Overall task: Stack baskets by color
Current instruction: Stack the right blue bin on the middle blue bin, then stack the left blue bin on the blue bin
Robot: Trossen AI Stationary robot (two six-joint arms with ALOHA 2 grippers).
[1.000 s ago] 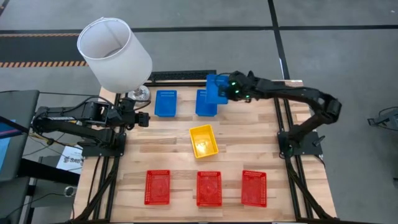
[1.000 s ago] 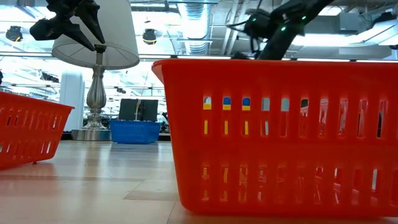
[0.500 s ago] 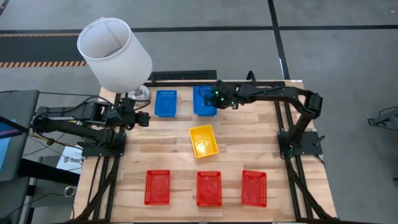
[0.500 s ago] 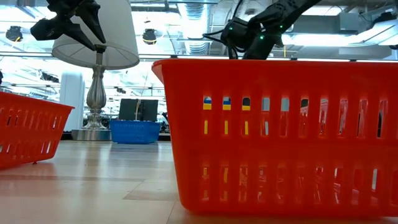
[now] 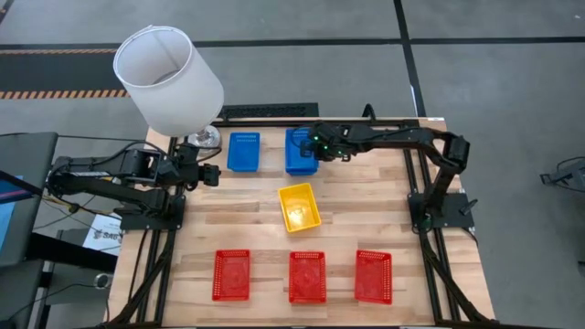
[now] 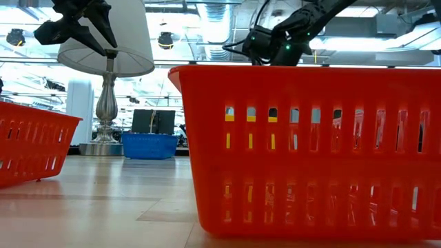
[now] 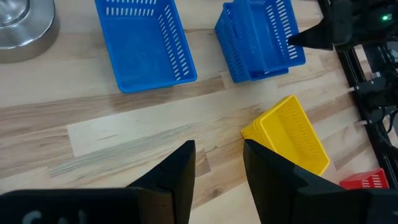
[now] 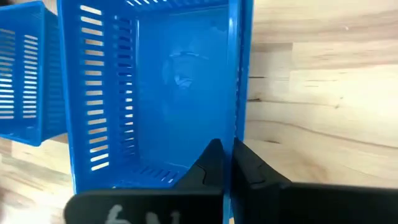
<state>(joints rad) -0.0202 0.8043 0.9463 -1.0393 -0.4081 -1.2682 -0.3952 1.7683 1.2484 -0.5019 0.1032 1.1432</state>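
Now the right gripper (image 5: pixel 315 146) has lowered its blue basket (image 5: pixel 300 151) into another — jaws still pinching the rim, barely easing — while the left gripper (image 5: pixel 212 175) waits, half-spread.

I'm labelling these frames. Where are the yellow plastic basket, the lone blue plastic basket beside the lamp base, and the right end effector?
Yellow plastic basket (image 5: pixel 300 206): high view, mesh floor.
Lone blue plastic basket (image 5: pixel 243 152): high view, middle of floor.
Right end effector (image 8: pixel 226 163): right wrist view, fingertips pinching blue stack's wall.
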